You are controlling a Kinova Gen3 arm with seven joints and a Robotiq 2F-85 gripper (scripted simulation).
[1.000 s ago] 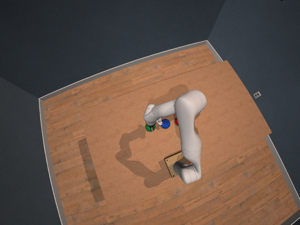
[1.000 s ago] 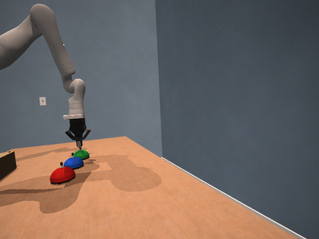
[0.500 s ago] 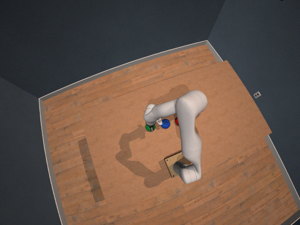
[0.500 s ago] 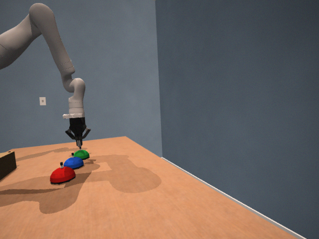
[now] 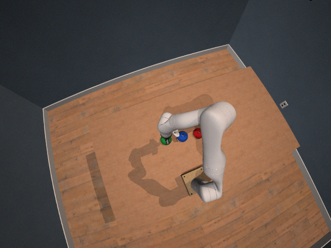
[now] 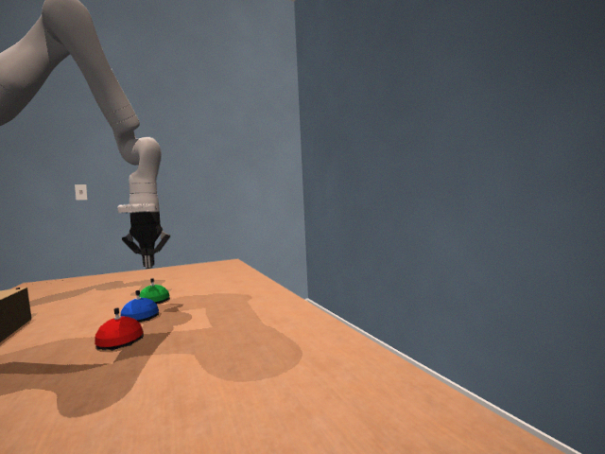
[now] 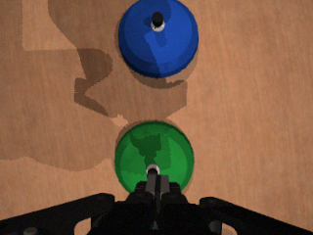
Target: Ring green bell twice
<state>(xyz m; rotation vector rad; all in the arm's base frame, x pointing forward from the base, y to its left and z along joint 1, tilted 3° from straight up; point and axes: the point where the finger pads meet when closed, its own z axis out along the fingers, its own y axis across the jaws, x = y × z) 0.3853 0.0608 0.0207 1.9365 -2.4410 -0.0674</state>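
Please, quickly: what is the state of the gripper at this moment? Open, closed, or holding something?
Gripper: closed, holding nothing; its shut fingertips hang above the green bell, clear of its button.

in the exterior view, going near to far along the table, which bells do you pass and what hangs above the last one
red bell → blue bell → green bell; above the green bell hangs the shut pincer, clear of its button.
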